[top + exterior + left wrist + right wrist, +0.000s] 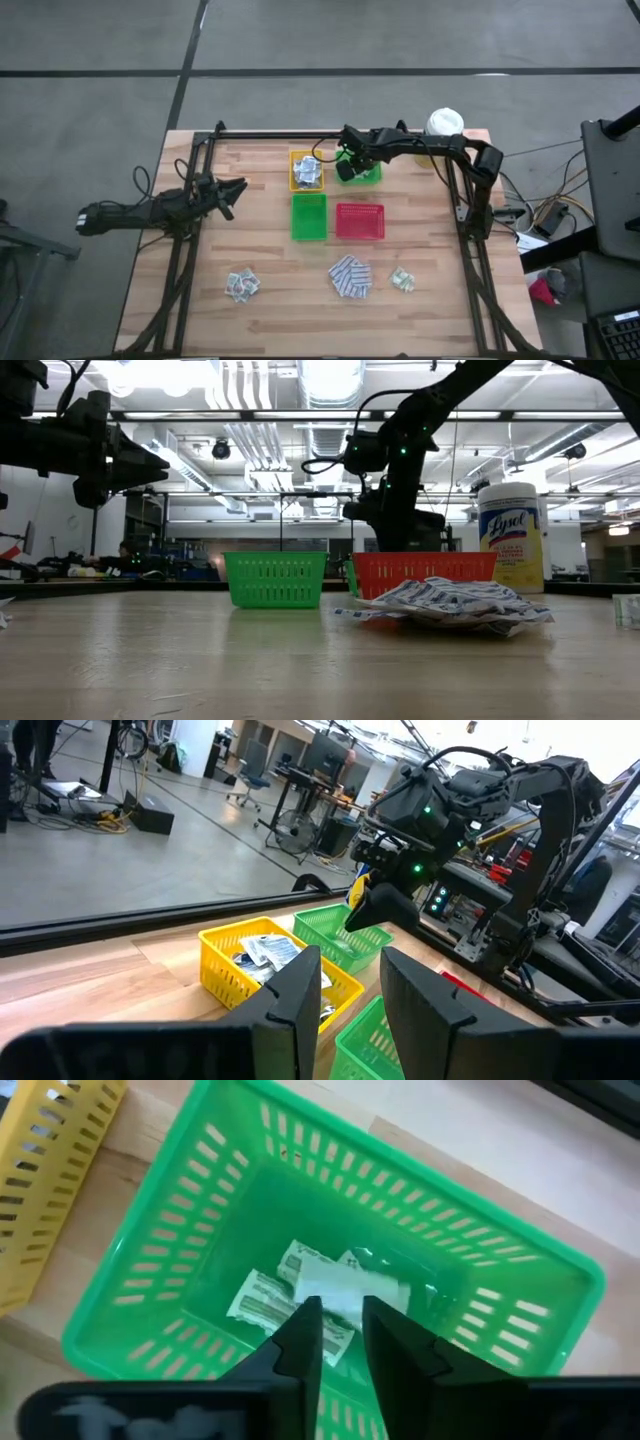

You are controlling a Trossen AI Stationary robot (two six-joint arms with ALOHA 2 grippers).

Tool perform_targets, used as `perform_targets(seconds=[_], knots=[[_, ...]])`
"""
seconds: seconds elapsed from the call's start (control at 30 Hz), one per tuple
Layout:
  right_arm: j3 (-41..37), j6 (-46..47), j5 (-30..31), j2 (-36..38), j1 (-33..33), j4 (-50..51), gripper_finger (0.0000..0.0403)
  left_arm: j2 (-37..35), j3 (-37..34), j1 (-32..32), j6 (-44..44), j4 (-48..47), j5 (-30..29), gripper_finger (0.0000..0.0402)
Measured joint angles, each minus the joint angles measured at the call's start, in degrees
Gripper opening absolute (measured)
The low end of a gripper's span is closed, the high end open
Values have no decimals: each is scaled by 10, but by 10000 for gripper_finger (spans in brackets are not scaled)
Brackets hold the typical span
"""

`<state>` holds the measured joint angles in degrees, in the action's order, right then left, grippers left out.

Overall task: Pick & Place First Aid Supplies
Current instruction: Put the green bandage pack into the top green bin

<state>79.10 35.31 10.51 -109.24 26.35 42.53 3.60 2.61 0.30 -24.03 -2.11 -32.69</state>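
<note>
My right gripper (347, 168) (343, 1308) hovers over the far green tray (370, 174) (480, 1220), pointing down, its fingers open by a narrow gap. Pale green strip packets (300, 1285) lie flat on that tray's floor below the fingertips. The yellow tray (307, 170) (225, 965) holds white-grey sachets (268, 952). On the near table lie a small mixed pile (242, 285), blue-and-white pads (350, 277) (450, 603) and pale green strips (402, 280). My left gripper (238, 187) (350, 965) waits open above the table's left side.
A second green tray (309, 216) (275, 578) and a red tray (360, 221) (425, 568) stand mid-table. A yellow canister with a white lid (444, 124) (510, 535) stands at the far right corner. Black frame rails run along both sides.
</note>
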Motion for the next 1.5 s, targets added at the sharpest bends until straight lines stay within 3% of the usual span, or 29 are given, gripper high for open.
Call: perform_targets(seconds=[0.17, 0.3, 0.5, 0.67, 0.9, 1.13, 1.33, 1.5], knots=[[18, -27, -1, 21, 1, 27, 95, 0, 0, 0, 0, 0, 0, 108], [48, -69, -1, 55, -13, 111, 96, 0, 0, 0, 0, 0, 0, 108], [37, -162, -2, 145, -85, 202, 79, 0, 0, 0, 0, 0, 0, 108], [-20, -173, -22, 232, -157, 238, 62, 0, 0, 0, 0, 0, 0, 108], [-138, -74, -123, 358, -251, 219, 47, 0, 0, 0, 0, 0, 0, 108], [-254, 42, -138, 445, -337, 151, 46, 0, 0, 0, 0, 0, 0, 108], [-313, 97, -141, 473, -375, 101, 62, 0, 0, 0, 0, 0, 0, 108], [-334, 104, -186, 461, -385, 95, 82, 0, 0, 0, 0, 0, 0, 108]])
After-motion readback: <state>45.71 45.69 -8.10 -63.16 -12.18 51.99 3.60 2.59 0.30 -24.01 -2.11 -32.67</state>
